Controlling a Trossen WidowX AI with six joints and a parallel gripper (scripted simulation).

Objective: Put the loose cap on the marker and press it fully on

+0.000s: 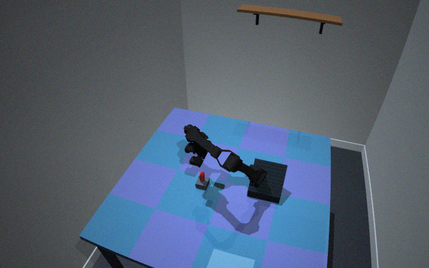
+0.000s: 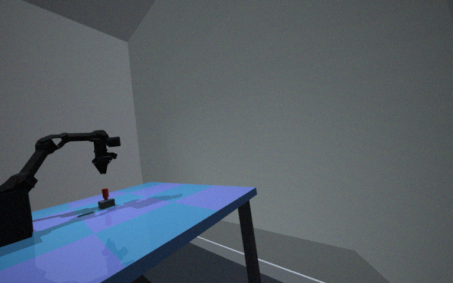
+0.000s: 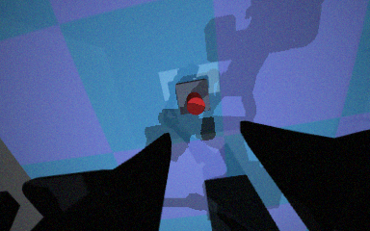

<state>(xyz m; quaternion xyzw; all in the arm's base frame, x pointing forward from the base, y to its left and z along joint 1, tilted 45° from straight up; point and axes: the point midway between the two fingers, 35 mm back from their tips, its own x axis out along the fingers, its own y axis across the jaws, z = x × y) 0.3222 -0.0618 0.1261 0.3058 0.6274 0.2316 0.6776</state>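
Our gripper [image 2: 101, 171] hangs high above the table with its jaws spread wide and nothing between them; in the wrist view the two dark fingers frame bare checkered surface. The red cap [image 3: 196, 103] lies straight ahead of the fingertips in that view, and in the side view it sits well below the gripper and just to one side of the line beneath it. It stands on the marker, which rises upright out of the small dark holder block [image 2: 106, 203], so the long axis points straight up. We judge the cap to be seated, though the frames are too coarse to confirm that it is fully pressed down. With the capped marker below us, the remaining move is to withdraw up and away without dipping toward it.

The table [image 1: 294, 221] carries blue and violet squares, crossed by the arm's shadows. Grey walls close the room, with a wooden shelf [image 1: 289, 14] high on one of them.
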